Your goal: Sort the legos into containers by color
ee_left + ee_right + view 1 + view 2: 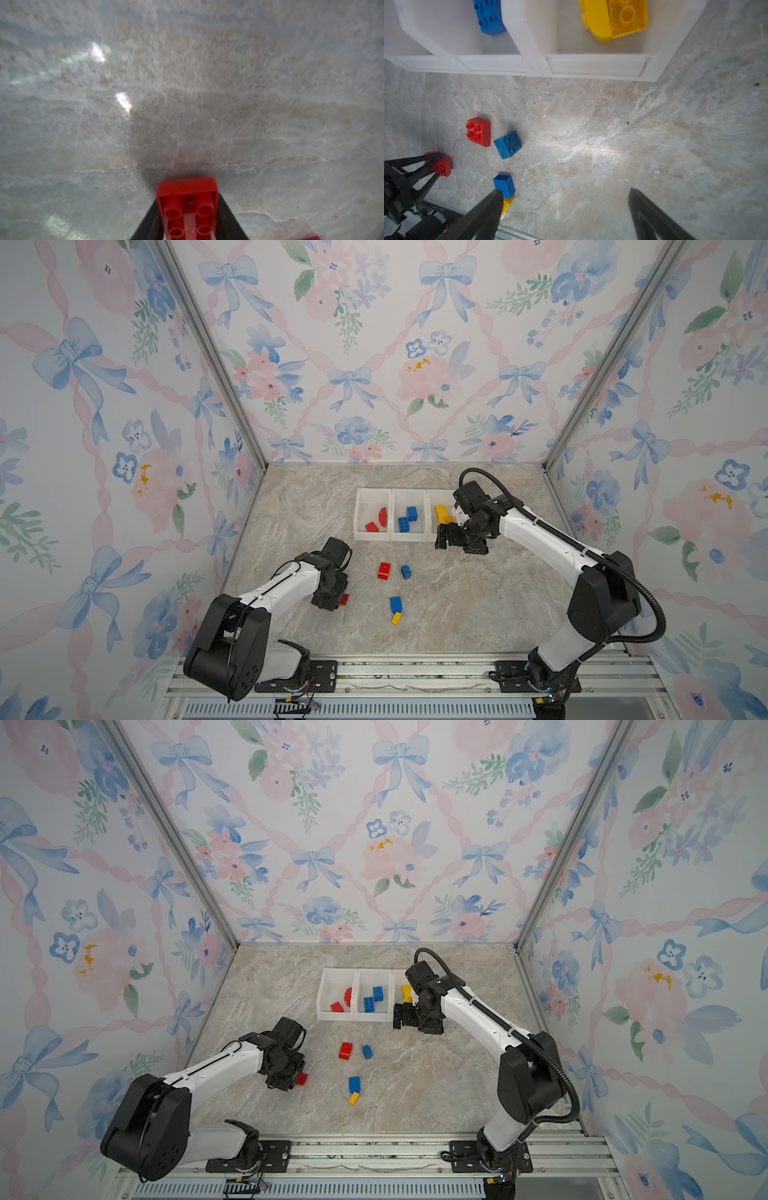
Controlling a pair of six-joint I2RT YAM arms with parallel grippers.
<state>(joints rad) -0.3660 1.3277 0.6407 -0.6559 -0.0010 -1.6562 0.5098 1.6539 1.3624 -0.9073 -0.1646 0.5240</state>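
Closest to the left wrist lens, the red brick (187,187) sits pinched between the two black fingers of the left claw (438,164). They press on its opposite sides, so the claw is clenched on it. This is down at the desk (457,614), on its left side and well apart from the bins (355,1016). Four round studs on the brick face back toward the wrist, and as far as the frame shows, its longer side runs along the fingers. The right claw (565,191) hangs released, fingers spread wide with nothing between them, over bare desk just in front of the right bin (596,65). The three white bins stand joined in a row at the back of the desk. The left bin (371,536) holds a red pair (372,526), the middle bin (408,536) a blue pair (403,524), and the right bin the yellow pieces (612,18); the right arm partly hides these in both top views. Four more legos lie loose between the arms. A second red brick (384,571) lies studs up, its long axis pointing toward the bins. A small blue brick (406,571) lies just beside it, apart, on its side, studs facing right. Nearer the rail, a blue brick (395,604) has a yellow brick (396,618) touching its near end, and the yellow one lies slantwise. Small print (437,208) on a dark part at the desk's near edge is too blurred to read.
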